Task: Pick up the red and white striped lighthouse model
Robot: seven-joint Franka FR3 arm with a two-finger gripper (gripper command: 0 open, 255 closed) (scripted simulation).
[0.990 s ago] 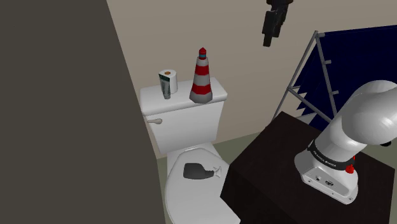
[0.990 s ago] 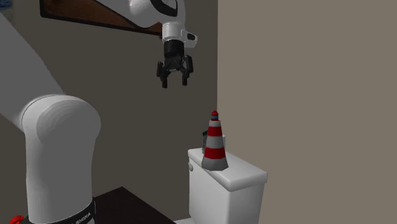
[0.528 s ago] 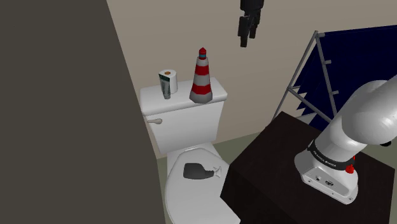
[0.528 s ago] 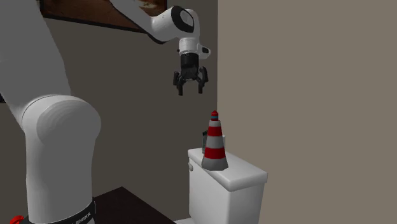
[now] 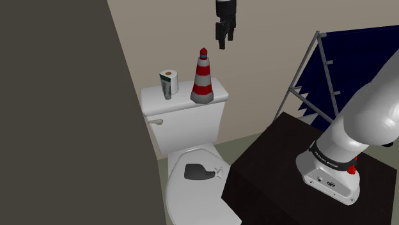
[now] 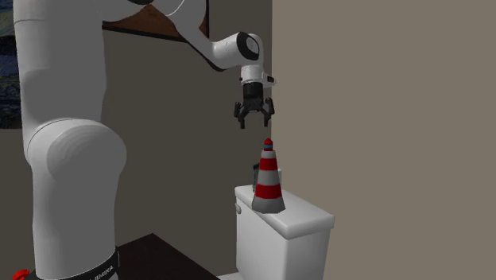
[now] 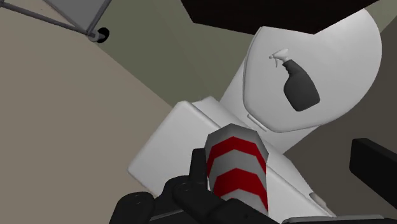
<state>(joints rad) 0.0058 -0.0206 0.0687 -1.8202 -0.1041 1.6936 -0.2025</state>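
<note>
The lighthouse model (image 5: 202, 78), a cone with red and light grey stripes and a small red cap, stands upright on the white toilet tank (image 5: 182, 118). It also stands there in the second exterior view (image 6: 268, 181). My black gripper (image 5: 223, 39) hangs in the air above it, slightly to the shoulder view's right, fingers pointing down. Seen from the second exterior view, the gripper (image 6: 255, 123) is open and just above the cap, apart from it. In the wrist view the lighthouse (image 7: 238, 162) lies below, between the spread fingers (image 7: 375, 164), untouched.
A toilet paper roll (image 5: 169, 80) stands beside the lighthouse on the tank. A dark spray bottle (image 5: 199, 172) lies on the closed toilet lid (image 5: 192, 201). A dark wall (image 5: 64, 128) flanks the toilet. A metal rack with dark blue cloth (image 5: 358, 64) stands behind my stand (image 5: 281, 172).
The gripper has swung towards the shoulder view's left and lower, from well off to the side to just above the lighthouse. Its fingers stayed open. The lighthouse has not moved.
</note>
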